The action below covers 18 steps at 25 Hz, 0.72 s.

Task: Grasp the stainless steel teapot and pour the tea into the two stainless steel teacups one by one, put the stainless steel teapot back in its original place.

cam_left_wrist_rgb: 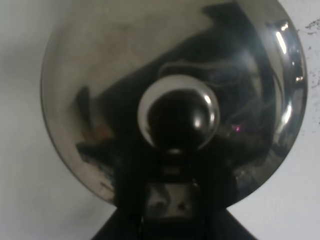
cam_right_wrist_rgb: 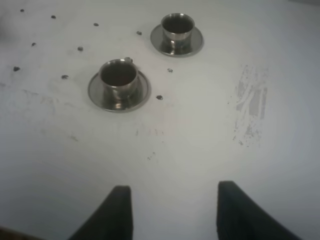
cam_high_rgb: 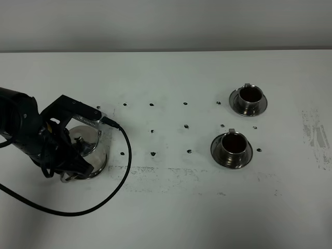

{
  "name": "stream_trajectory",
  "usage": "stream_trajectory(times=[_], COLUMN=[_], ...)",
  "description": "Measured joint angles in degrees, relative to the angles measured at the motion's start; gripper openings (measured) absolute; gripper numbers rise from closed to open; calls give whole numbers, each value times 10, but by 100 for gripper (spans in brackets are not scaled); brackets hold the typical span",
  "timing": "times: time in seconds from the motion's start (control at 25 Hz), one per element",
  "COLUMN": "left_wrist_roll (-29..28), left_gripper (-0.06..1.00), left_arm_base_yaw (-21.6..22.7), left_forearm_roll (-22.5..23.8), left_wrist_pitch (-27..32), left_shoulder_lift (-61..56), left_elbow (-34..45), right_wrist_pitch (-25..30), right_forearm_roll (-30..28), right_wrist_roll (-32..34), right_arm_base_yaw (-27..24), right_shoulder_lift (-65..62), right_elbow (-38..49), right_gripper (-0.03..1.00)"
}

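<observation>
The stainless steel teapot (cam_high_rgb: 89,149) stands on the white table at the left. My left gripper (cam_high_rgb: 69,172) is over it and shut on its loop handle at the near side. The left wrist view is filled by the domed teapot lid (cam_left_wrist_rgb: 125,75) and its knob (cam_left_wrist_rgb: 178,117), with the left gripper (cam_left_wrist_rgb: 170,202) closed at the lid's edge. The two stainless steel teacups sit on saucers at the right: the far cup (cam_high_rgb: 250,95) (cam_right_wrist_rgb: 177,26) and the near cup (cam_high_rgb: 233,144) (cam_right_wrist_rgb: 118,77). Dark reddish-brown tea (cam_high_rgb: 234,140) shows in both. My right gripper (cam_right_wrist_rgb: 172,210) is open and holds nothing, well short of the cups.
A black cable (cam_high_rgb: 122,171) loops from the left arm across the table in front of the teapot. Small black dots (cam_high_rgb: 152,131) mark a grid between teapot and cups. Scuffed patches (cam_high_rgb: 315,135) lie at the right edge.
</observation>
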Motion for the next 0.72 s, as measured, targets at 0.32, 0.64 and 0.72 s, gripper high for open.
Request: stream_trajectory(times=[0.32,0.64,0.72], left_wrist_roll=[1,1,1], left_gripper=[19,19,19], left_arm_base_yaw=[0,0,0], left_forearm_roll=[2,2,2], left_wrist_pitch=[0,0,0], left_shoulder_lift=[0,0,0], left_elbow=[0,0,0], right_wrist_pitch=[0,0,0], right_forearm_roll=[0,0,0], right_wrist_roll=[0,0,0], right_arm_base_yaw=[0,0,0], right_shoulder_lift=[0,0,0], right_elbow=[0,0,0], right_gripper=[39,39,39])
